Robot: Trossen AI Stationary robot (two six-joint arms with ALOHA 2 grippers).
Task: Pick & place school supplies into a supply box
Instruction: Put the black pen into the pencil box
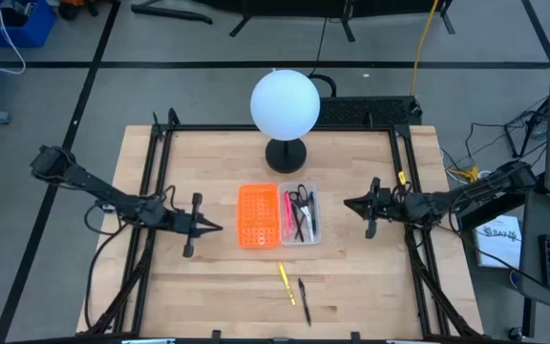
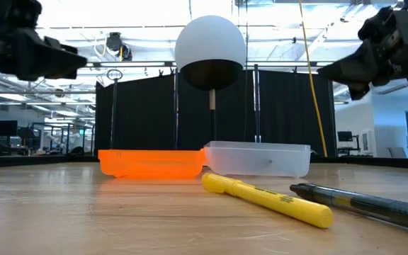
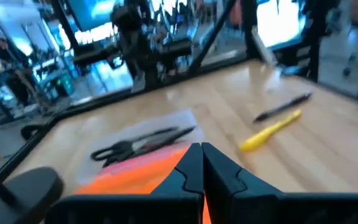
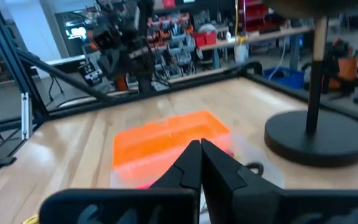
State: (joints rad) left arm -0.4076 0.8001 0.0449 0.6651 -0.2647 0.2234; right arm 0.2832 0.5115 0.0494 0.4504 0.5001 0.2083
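Note:
The clear supply box (image 1: 301, 216) lies at the table's middle, right of the orange perforated piece (image 1: 258, 216). It holds dark-handled scissors (image 3: 138, 144), a pink pen and black pens. A yellow pen (image 1: 286, 284) and a black pen (image 1: 304, 299) lie flat on the table nearer the front edge; both also show in the low view, yellow pen (image 2: 268, 200) and black pen (image 2: 367, 205). My left gripper (image 1: 216, 227) hovers left of the orange piece, shut and empty. My right gripper (image 1: 348, 203) hovers right of the box, shut and empty.
A lamp with a white globe (image 1: 285, 102) stands on a round black base (image 1: 285, 153) just behind the box. A black frame (image 1: 160, 191) runs along the table's left, right and far sides. Bare wood lies around the two loose pens.

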